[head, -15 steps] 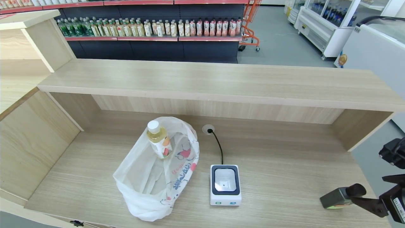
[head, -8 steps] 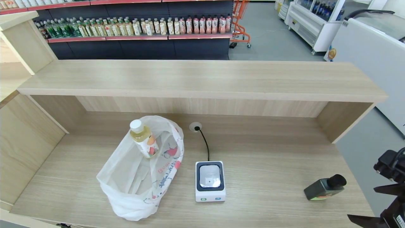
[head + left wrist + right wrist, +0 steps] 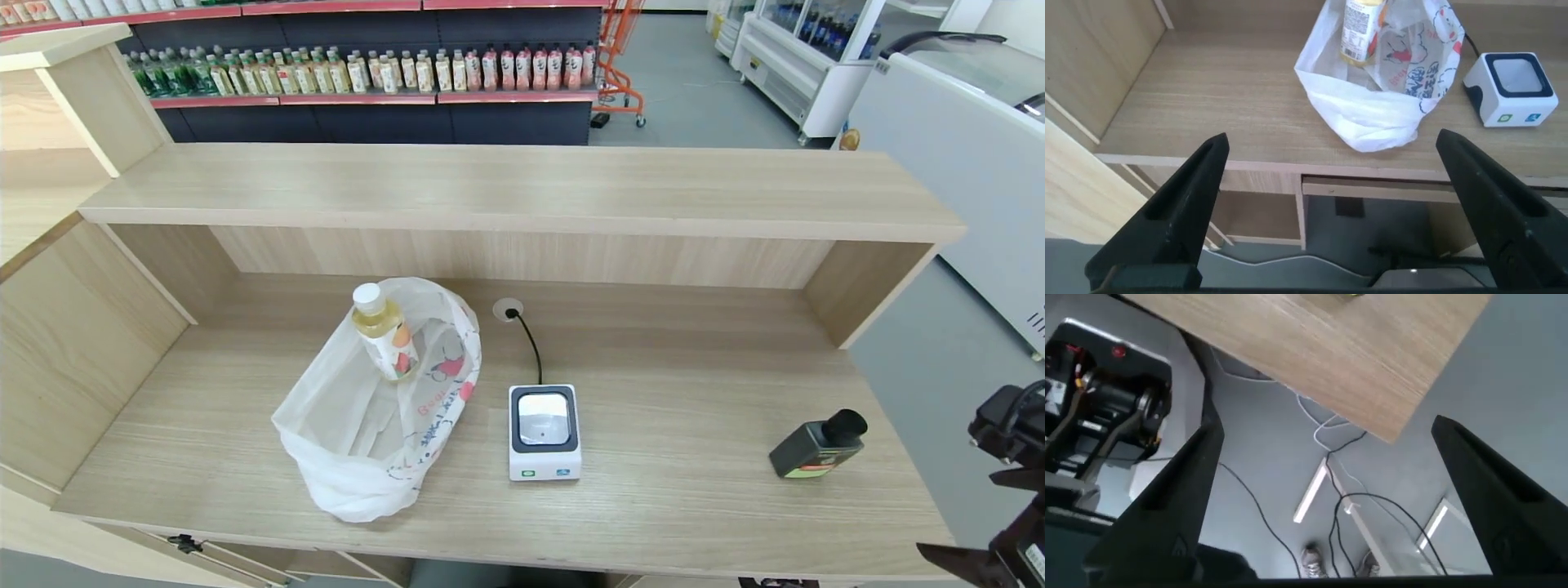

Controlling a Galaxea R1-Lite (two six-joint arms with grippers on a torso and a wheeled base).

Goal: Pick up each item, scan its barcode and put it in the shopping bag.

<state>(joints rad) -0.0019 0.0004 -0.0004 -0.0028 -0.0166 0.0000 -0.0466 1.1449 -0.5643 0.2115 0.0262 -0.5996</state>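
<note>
A white plastic shopping bag (image 3: 371,425) stands open on the wooden counter, left of centre, with a yellow tea bottle (image 3: 384,333) upright inside it. The white barcode scanner (image 3: 544,431) sits just right of the bag. A dark bottle with a black cap (image 3: 816,447) stands upright near the counter's right end. My right arm (image 3: 1008,457) hangs off the counter's right edge, apart from that bottle. My right gripper (image 3: 1323,514) is open over the floor beside the counter corner (image 3: 1372,384). My left gripper (image 3: 1331,220) is open and empty, in front of the counter, facing the bag (image 3: 1372,90) and scanner (image 3: 1511,77).
A raised shelf (image 3: 522,192) runs along the counter's back, with side walls at both ends. A black cable (image 3: 529,347) leads from the scanner to a hole in the counter. Cables lie on the floor (image 3: 1347,498) below the right gripper.
The head camera has shifted. My right gripper has drawn back from the dark bottle, past the counter's right edge. The bottle stays standing on the counter.
</note>
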